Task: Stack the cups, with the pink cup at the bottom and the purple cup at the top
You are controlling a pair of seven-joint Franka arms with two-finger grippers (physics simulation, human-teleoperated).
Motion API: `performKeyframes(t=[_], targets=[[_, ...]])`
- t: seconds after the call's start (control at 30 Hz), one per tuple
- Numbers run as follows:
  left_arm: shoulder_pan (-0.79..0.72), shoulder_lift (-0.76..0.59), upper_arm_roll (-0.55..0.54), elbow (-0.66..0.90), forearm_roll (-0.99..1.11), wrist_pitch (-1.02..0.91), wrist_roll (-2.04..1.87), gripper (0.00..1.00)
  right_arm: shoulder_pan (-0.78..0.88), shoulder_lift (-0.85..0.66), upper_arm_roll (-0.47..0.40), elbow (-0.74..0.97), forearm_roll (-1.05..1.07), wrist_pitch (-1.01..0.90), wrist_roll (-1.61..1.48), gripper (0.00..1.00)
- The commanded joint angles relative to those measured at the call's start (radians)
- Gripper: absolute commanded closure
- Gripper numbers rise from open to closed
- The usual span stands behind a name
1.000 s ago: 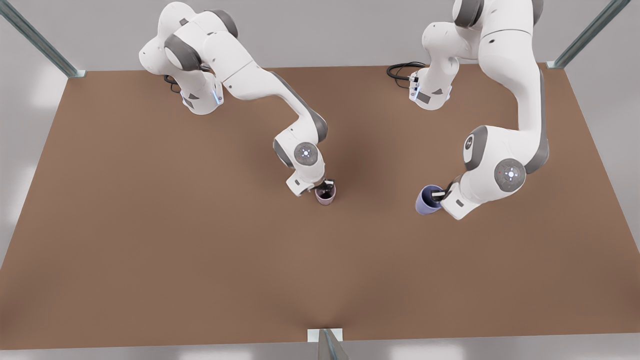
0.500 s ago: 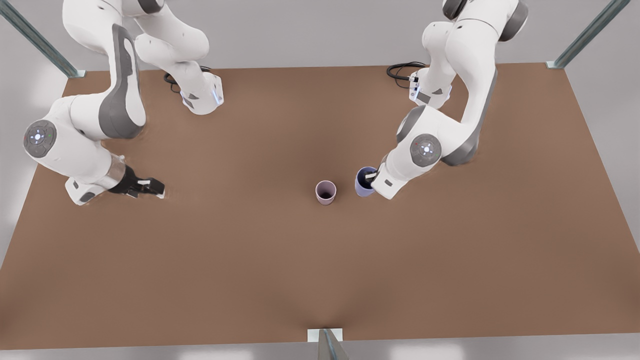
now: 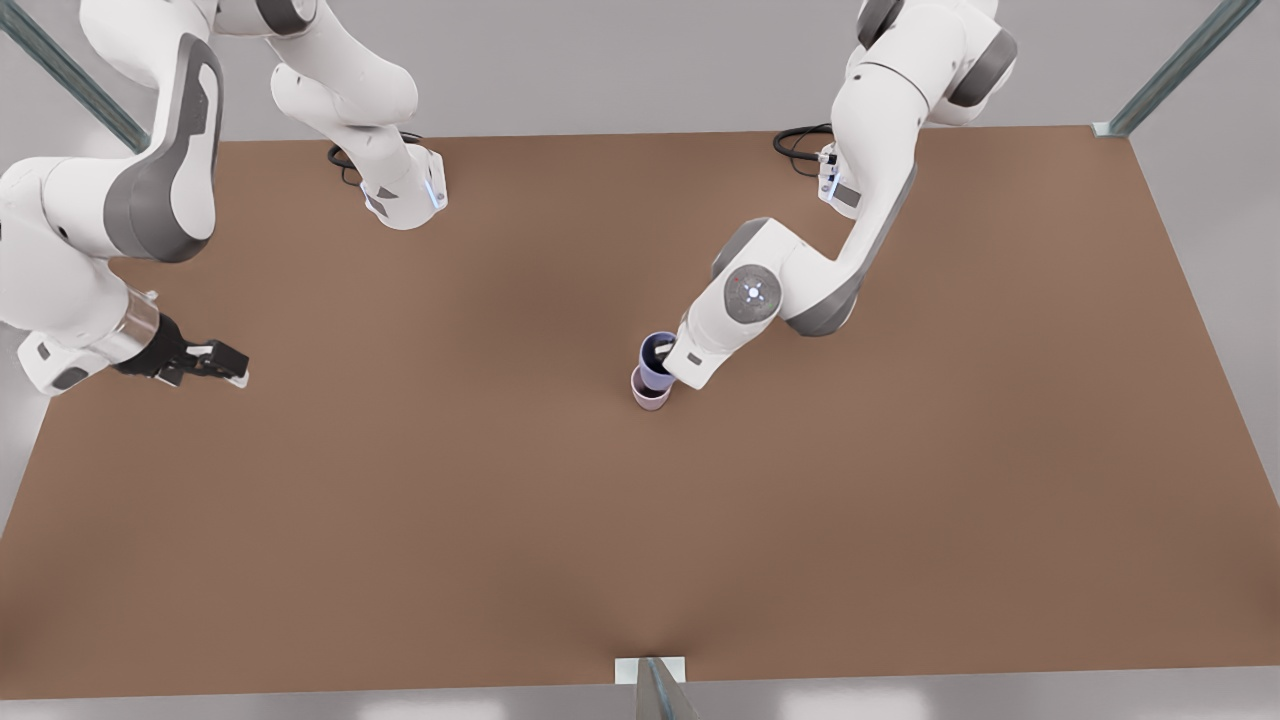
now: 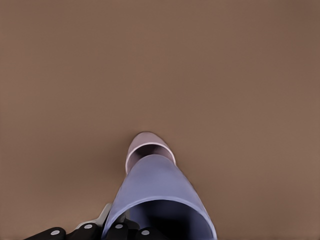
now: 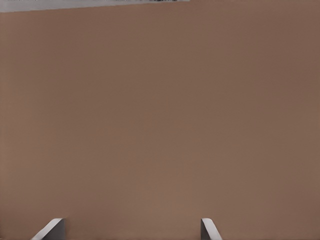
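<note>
The pink cup stands upright in the middle of the brown table. The purple cup hangs right over it, its base at the pink cup's mouth; whether it sits inside I cannot tell. My left gripper, on the arm at the front view's right, is shut on the purple cup's rim. In the left wrist view the purple cup covers most of the pink cup, and my left gripper pinches its wall. My right gripper waits open at the front view's far left, its fingertips wide apart over bare table.
Both arm bases stand at the table's far edge, with a black cable beside the one on the front view's right. Metal frame posts rise at the far corners, and a bracket sits at the near edge.
My left gripper carried the purple cup toward the front view's left, from apart to over the pink cup. My right gripper let go of the pink cup and drew back to the far left.
</note>
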Motion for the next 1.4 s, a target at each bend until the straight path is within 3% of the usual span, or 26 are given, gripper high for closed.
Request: performKeyframes(t=[0.0, 1.33, 1.37], targets=[[-0.003, 0.003, 0.000, 0.000, -0.037, 0.001, 0.001, 0.79, -0.009, 0.000, 0.000, 0.008, 0.000, 0.000, 0.000, 0.00], [-0.014, 0.124, 0.002, 0.000, -0.020, 0.038, 0.013, 0.79, -0.015, 0.045, 0.000, 0.054, 0.008, 0.009, 0.003, 0.00], [-0.012, 0.124, 0.002, 0.000, -0.020, 0.038, 0.017, 0.53, -0.015, 0.045, 0.000, 0.054, 0.008, 0.009, 0.003, 0.00]])
